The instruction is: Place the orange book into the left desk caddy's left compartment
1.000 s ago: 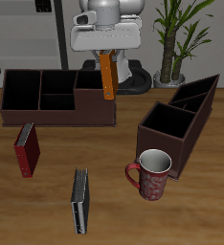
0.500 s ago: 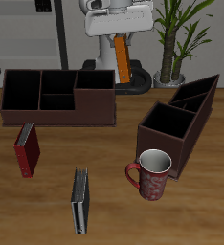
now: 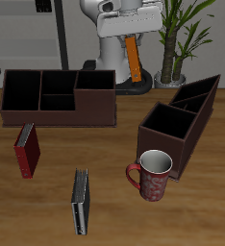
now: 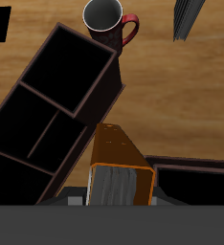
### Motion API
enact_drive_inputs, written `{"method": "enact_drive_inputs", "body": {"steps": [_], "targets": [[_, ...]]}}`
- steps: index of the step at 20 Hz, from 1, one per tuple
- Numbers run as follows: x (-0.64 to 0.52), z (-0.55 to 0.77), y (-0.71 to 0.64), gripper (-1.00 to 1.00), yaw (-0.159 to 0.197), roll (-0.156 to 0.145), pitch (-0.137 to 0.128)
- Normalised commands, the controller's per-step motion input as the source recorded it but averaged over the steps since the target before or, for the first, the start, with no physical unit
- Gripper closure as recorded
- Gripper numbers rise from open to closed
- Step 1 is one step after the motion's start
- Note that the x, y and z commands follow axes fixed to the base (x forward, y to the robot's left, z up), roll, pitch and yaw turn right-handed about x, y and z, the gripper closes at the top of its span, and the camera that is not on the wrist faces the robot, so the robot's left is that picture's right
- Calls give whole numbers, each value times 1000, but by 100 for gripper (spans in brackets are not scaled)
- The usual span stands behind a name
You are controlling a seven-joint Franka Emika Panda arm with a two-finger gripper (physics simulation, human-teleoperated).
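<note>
My gripper [image 3: 130,38] is shut on the orange book [image 3: 133,60] and holds it by its upper end, hanging slightly tilted, high above the back of the table. The left desk caddy [image 3: 182,120], dark maroon-brown with walls sloping up to a pointed end, stands nearer the front edge and off to the side of the book. In the wrist view the orange book [image 4: 119,158] hangs below the gripper [image 4: 119,196], beside the caddy's open compartments [image 4: 56,105]. The book is above and outside the caddy.
A long low caddy [image 3: 57,96] with square bins stands at the back. A red book [image 3: 27,149] and a dark grey book [image 3: 81,202] lie near the front. A red mug [image 3: 153,175] stands right beside the sloped caddy. A potted plant [image 3: 177,38] is behind.
My gripper has carried the orange book sideways from above the long low caddy toward the sloped caddy's side and a little higher. The book's tilt has changed slightly. Nothing else moved.
</note>
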Motion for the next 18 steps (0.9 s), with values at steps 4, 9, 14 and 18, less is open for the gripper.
{"method": "enact_drive_inputs", "body": {"steps": [4,9,14,18], "targets": [[-221,20,236,100,-28,10,-1],[-159,-19,268,100,-7,33,-7],[-38,-158,345,100,-22,42,25],[-45,-162,364,100,-11,59,29]]}}
